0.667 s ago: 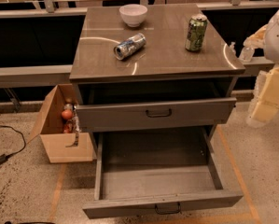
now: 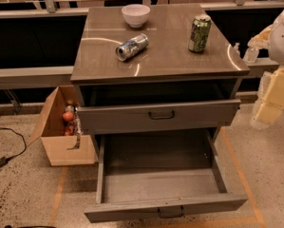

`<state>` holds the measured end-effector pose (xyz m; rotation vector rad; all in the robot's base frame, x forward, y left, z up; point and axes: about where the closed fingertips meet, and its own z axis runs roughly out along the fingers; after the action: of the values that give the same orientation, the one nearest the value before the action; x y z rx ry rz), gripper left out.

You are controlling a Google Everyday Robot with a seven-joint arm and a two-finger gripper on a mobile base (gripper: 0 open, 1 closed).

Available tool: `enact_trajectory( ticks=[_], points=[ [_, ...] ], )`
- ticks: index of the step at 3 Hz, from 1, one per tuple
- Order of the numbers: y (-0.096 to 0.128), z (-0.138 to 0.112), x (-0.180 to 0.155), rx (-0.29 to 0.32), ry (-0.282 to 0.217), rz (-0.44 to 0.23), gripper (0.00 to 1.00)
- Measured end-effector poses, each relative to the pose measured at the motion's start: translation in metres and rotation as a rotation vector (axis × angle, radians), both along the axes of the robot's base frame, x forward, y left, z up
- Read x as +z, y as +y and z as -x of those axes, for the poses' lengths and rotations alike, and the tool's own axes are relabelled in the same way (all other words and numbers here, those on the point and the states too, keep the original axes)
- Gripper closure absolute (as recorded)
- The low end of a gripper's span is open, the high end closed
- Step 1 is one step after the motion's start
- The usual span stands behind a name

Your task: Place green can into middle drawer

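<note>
The green can (image 2: 199,33) stands upright on the right side of the cabinet top (image 2: 160,63). The middle drawer (image 2: 160,182) is pulled far out below and is empty, its dark handle at the front. My gripper (image 2: 243,51) is at the right edge of the cabinet top, to the right of the can and a little nearer the front, apart from it. Its fingers look open and hold nothing. The cream arm (image 2: 274,94) hangs at the right border of the camera view.
A silver-blue can (image 2: 132,46) lies on its side mid-top. A white bowl (image 2: 135,14) stands at the back. The uppermost drawer (image 2: 160,115) is pulled out slightly. A cardboard box (image 2: 61,127) with items sits on the floor at the left.
</note>
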<state>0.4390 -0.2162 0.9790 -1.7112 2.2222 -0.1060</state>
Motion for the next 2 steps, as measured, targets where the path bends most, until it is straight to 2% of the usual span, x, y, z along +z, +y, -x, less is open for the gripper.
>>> enact_trajectory(
  ticks=[1, 2],
  points=[
    [-0.022, -0.020, -0.025, -0.108, -0.022, -0.156, 0.00],
    [-0.037, -0.080, -0.037, -0.158, -0.136, -0.372, 0.00]
  ],
)
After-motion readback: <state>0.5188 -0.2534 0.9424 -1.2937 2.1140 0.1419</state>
